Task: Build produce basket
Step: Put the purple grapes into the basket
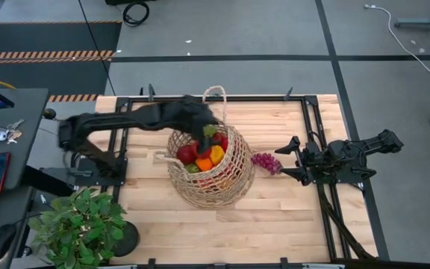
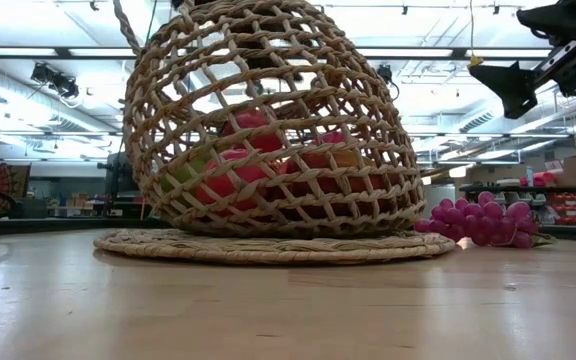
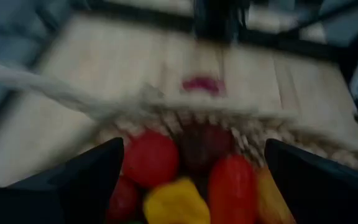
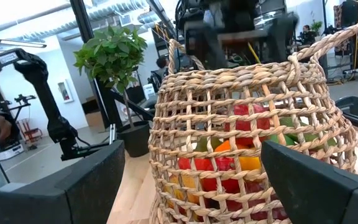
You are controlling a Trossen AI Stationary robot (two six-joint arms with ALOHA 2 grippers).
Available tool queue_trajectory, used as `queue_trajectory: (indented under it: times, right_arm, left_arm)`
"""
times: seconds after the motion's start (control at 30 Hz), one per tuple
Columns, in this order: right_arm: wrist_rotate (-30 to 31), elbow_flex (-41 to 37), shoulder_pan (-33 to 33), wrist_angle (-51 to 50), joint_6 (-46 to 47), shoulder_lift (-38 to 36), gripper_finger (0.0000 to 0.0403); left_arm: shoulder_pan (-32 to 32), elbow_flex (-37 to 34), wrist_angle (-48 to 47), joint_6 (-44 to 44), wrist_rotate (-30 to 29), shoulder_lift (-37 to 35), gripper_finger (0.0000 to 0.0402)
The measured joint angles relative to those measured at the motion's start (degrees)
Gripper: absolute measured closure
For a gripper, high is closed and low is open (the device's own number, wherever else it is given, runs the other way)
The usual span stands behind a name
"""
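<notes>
Wicker dominated the scene: the large tan open-weave wicker basket, rounded and bulging, stood near the middle of the pale wooden slatted table, resting on a flat round woven mat that showed in the low view; inside the basket lay the small toy produce, red apples or tomatoes, a yellow pepper, an orange piece and green pieces, piled together and touching; one thin loop handle rose from the basket's rim on the far side. The left gripper hung over the basket's mouth, just above the pile, its dark fingers spread wide and holding nothing, with the fruit visible between them in the left wrist view. A purple bunch of toy grapes lay on the table just beside the basket, outside it, on the side toward the right arm; the right gripper waited near those grapes, apart from the basket, its fingers spread and empty, raised above the tabletop in the low view. A leafy green potted plant stood well apart from the basket, at the table's near corner on the left arm's side.
</notes>
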Motion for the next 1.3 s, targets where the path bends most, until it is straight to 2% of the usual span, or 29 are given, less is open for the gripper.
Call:
queue_trajectory:
  times: [0.17, 0.4, 0.6, 0.9, 1.1, 1.3]
  right_arm:
    - [0.1, 0.0, 0.0, 0.88, 0.0, 0.32, 0.0023]
    - [0.11, 0.0, 0.0, 0.97, -0.01, 0.28, 0.0023]
    - [0.11, 0.0, -0.02, 1.32, 0.0, 0.31, 0.0023]
    - [0.09, 0.0, -0.01, 1.56, -0.01, 0.28, 0.0023]
    - [0.07, 0.0, 0.0, 1.78, -0.01, 0.28, 0.0023]
    - [1.07, 0.0, -0.07, 3.13, -2.58, 0.28, 0.0023]
  left_arm:
    - [0.3, -10.47, 9.37, 0.52, -7.89, -10.53, 0.0003]
    - [0.69, -27.02, 27.18, 0.33, -8.58, -25.57, 0.0004]
    - [0.91, -37.56, 34.51, 2.2, -10.1, -37.07, 0.0004]
    - [-0.42, -56.31, 49.2, 1.79, -11.41, -49.81, 0.0004]
    - [-0.4, -63.17, 51.6, 1.81, -11.68, -57.92, 0.0004]
    - [-0.36, -64.77, 54.11, 0.02, -12.23, -66.83, 0.0004]
